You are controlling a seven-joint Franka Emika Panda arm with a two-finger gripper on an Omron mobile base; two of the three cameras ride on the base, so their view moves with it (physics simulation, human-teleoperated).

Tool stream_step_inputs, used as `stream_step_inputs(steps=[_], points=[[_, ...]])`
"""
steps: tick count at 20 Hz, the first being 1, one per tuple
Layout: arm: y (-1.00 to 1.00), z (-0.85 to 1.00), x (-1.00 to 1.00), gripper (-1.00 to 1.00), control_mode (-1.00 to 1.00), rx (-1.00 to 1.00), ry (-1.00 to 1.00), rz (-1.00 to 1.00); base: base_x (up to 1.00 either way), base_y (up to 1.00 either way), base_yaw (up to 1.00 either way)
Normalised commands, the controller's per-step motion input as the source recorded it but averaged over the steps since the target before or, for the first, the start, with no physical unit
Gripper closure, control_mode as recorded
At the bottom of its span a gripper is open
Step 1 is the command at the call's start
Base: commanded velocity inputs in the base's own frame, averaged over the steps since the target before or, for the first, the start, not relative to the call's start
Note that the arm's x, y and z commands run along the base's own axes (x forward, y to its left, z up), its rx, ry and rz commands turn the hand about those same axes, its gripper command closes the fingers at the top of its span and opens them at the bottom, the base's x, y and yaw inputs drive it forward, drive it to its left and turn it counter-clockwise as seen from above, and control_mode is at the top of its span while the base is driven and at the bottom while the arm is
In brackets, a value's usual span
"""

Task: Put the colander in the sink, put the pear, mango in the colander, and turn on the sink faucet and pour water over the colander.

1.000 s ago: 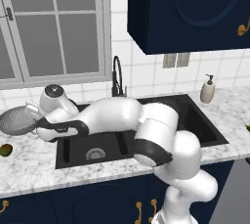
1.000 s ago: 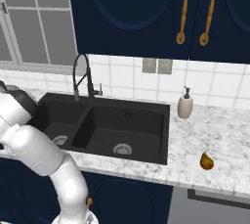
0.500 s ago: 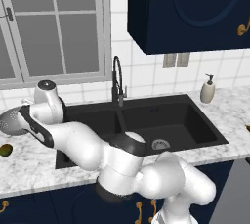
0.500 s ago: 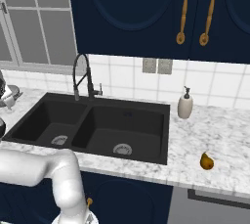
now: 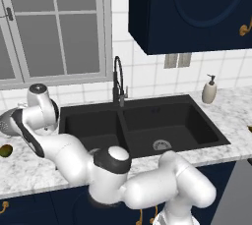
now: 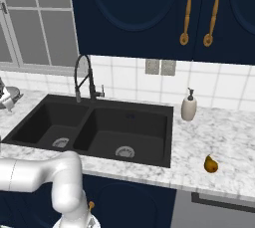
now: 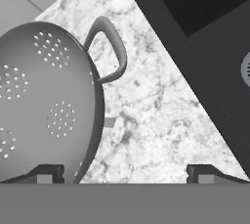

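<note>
— Marble counter (image 6: 199,165) is running all along under the window (image 5: 54,27), and the black sink (image 5: 142,126) is sitting in the middle of it. What is the robot doing?

— It is reaching far to the left, to the colander (image 7: 46,100). The colander is sitting on the counter, left of the sink, not in it yet. You can see a bit of it at the left edge too (image 6: 9,96).

— Is the gripper (image 7: 124,174) holding it?

— No. The two finger tips are spread wide apart, with nothing pinched between them. One tip (image 7: 49,173) is down by the colander's rim. I cannot tell if it is touching. The loop handle (image 7: 110,49) is sticking out toward the sink.

— So which step is this?

— I think it is the first one, getting the colander. Next the claw is going to need to line up so the rim or the handle sits between the tips, then squeeze, lift, and carry it right into a basin.

— And the fruit?

— The pear (image 6: 211,164) is waiting on the counter right of the sink. A green fruit, likely the mango (image 5: 5,150), is lying near the colander. The sink faucet (image 5: 118,79) is standing behind the sink, with no water coming out.
</note>
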Motion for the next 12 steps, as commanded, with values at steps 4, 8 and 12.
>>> stream_step_inputs(steps=[4,8,12], points=[[0.07,-0.25,0.18,-1.0,-1.0,-0.02,0.0,-0.02,0.0,0.0,0.0],[0.08,-0.26,0.21,-1.0,-1.0,-0.02,0.0,-0.02,0.0,0.0,0.0],[0.11,-0.3,0.25,-1.0,-1.0,-0.04,0.0,-0.02,0.0,0.0,0.0]])
